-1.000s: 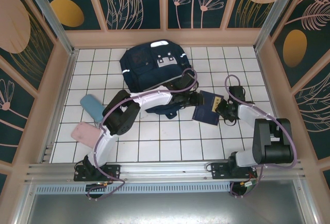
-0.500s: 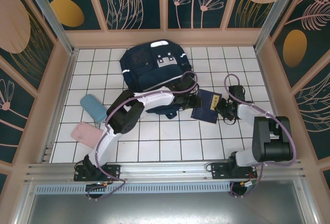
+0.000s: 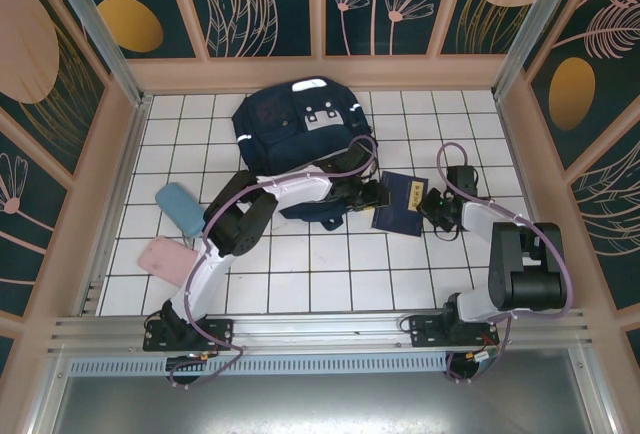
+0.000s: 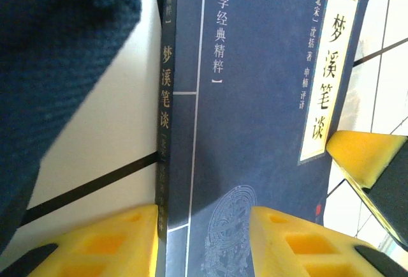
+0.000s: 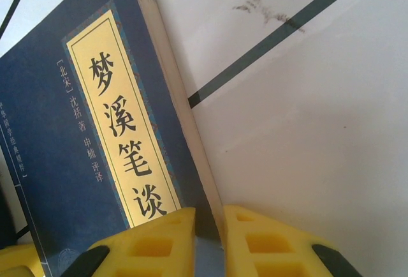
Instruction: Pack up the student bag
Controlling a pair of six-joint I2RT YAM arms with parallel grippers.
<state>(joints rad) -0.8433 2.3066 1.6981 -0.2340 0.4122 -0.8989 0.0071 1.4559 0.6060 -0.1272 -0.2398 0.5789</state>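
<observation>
Two arms meet over a small dark-blue paperback book with a cream title label [image 3: 402, 204], lying right of centre on the white tiled table [image 3: 330, 274]. The step in hand looks to be securing the book for packing. The left gripper [image 4: 203, 212], reaching in from the left, sits astride the spine edge. Its yellow padded jaws stand part-way apart, with no firm clamp to be made out. The right gripper [image 5: 209, 218], on the book's right, has its jaws drawn narrow, the pale page edge running into the slit between them; it appears to pinch that edge. The large navy-blue fabric student bag [image 3: 295, 124] lies at the far middle of the table, just beyond and left of the book. A fold of navy fabric [image 3: 315, 214] trails from its near side toward the left gripper. Whether its mouth is open cannot be told. A light-blue soft case [image 3: 180, 209] and a pink soft case [image 3: 165, 259] lie at the near left.

With book and cases all outside the bag, the packing looks to be at an early stage. The next move calls for one sure hold on the book and a lift off the tiles without the two grips pulling against each other. Then comes a carry far and left to the bag's opening, which the free arm may need to hold clear.
</observation>
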